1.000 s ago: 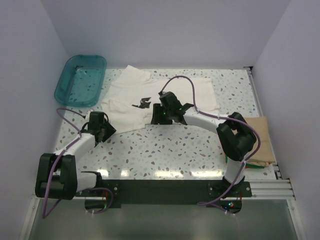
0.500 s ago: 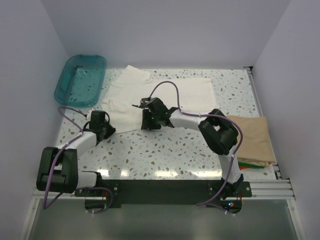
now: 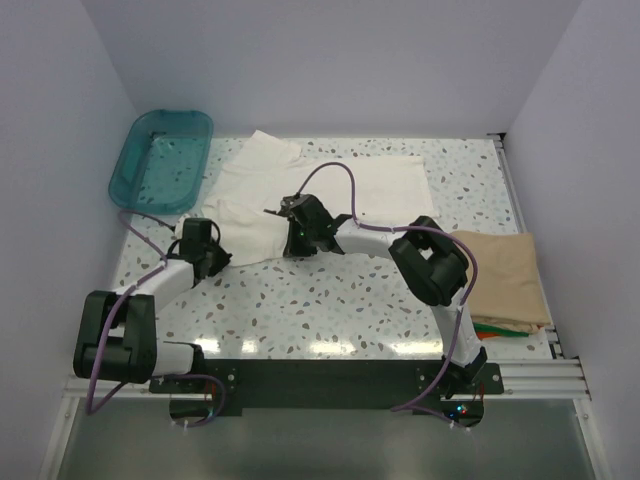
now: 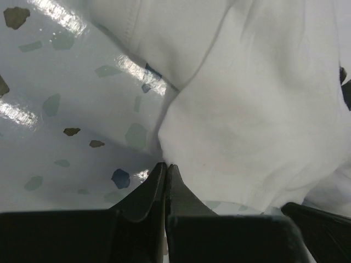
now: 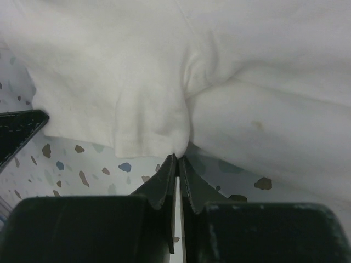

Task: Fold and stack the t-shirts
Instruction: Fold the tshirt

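Pinching, left: the left pincer (image 3: 218, 257) has its fingers pressed together on the near-left corner of the off-white t-shirt (image 3: 345, 185), with the cloth edge meeting the tips in the wrist view.
Pinching, right: the right pincer (image 3: 293, 243) is likewise closed on the near hem, further along toward the middle, and the cloth puckers where the tips bite.
Shirt position: it lies spread on the tabletop (image 3: 330, 300), toward the far side. The teal tub (image 3: 160, 160) is at its 10 o'clock and the folded tan t-shirt (image 3: 505, 272) at its 4 o'clock.
Long axis: it runs roughly from 9 to 3 o'clock, with a sleeve showing at the 9 o'clock end.
Cloth from the pincers: nearly all of it lies at 12 to 1 o'clock of both grips.
Nearer arm: the left arm sits by the sleeve end. The right arm reaches across to mid-hem, and the 3 o'clock end is unheld.
Coming move, judged: the held edge would be carried toward 12 o'clock, both pincers level, so the crease follows the long axis.
Stack: orange-red and green t-shirts (image 3: 497, 331) peek out under the tan one.
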You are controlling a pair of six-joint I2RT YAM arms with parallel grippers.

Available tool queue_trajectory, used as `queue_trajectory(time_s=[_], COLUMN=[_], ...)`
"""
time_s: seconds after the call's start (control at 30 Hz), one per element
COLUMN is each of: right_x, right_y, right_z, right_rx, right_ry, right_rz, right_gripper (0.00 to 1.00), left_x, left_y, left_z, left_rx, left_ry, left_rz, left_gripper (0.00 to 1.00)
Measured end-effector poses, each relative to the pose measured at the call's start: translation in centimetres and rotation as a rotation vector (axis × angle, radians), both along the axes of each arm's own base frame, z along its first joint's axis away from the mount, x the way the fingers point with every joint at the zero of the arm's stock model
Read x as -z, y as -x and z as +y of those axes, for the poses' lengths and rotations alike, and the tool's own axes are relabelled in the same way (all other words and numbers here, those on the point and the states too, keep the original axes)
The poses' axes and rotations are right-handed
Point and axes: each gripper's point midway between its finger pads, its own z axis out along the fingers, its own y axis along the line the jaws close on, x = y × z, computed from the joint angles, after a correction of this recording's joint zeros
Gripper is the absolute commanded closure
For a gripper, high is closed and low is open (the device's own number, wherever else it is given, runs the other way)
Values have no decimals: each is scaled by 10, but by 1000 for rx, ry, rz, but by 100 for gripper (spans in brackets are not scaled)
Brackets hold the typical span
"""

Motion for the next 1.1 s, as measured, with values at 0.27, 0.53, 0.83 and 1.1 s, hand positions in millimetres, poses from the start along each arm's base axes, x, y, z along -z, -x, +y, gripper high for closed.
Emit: queue_trajectory(time_s=[0.27, 0.53, 0.83, 1.1], right_x=[-21, -82, -69, -57], right_y=[-14, -77, -140, -168], right_z=[5, 8, -11, -12], right_rx=[11, 59, 105, 97], right_ry=[-27, -161, -218, -251], right_rz=[-10, -96, -85, -86], right_gripper=[100, 100, 100, 100], left_x=[-61, -102, -96, -94], left_y=[-53, -124, -191, -234], left_z=[-6, -14, -26, -33], left_rx=[13, 45, 85, 105], left_ry=[13, 13, 30, 40], left_rz=[-137, -231, -249, -296], left_gripper=[100, 100, 100, 100])
